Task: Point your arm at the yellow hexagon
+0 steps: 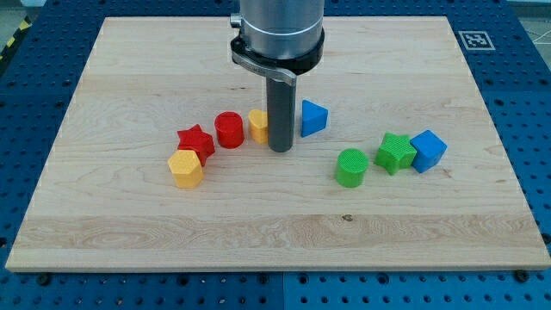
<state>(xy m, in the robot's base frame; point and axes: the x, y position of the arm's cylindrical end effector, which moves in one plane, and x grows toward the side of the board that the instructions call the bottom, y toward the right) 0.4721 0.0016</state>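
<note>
The yellow hexagon point(186, 168) lies left of the board's middle, touching the red star point(195, 139) above it. My tip point(280, 150) rests on the board well to the hexagon's right. It stands just right of another yellow block point(257, 126), which the rod partly hides so its shape cannot be made out. A red cylinder point(229, 130) sits between the star and that yellow block.
A blue triangular block point(313, 117) sits just right of the rod. On the view's right are a green cylinder point(351, 167), a green star point(395, 153) and a blue cube point(428, 151). The wooden board point(275, 232) lies on a blue perforated table.
</note>
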